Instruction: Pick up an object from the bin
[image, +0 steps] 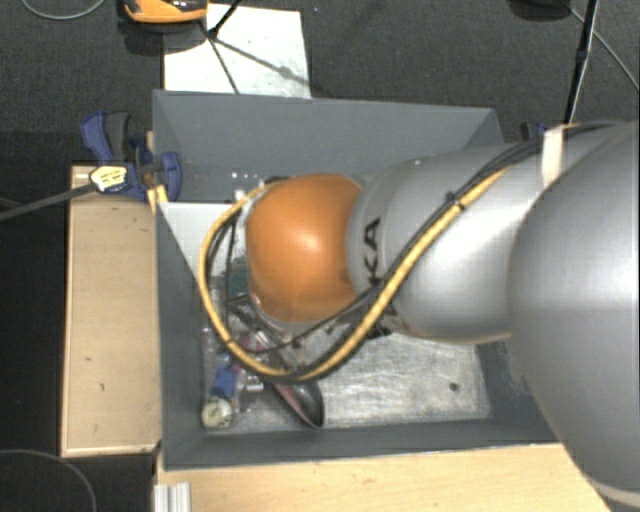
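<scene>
My gripper (258, 328) reaches down into the left part of the bin, mostly hidden beneath the arm's orange cover. Just under it, near the front left corner, lies a small heap. A dark, glossy spoon-shaped thing (304, 402) lies at the front, pointing toward the bin's front wall. Left of it is a small blue piece (223, 382), and below that a pale round thing (214, 413) in the corner. A teal item (237, 284) peeks out at the cover's left edge.
The arm and its yellow cable cover most of the bin from the right. Bare, scuffed floor shows on the front right side. The bin's left and front walls stand close to the heap.
</scene>
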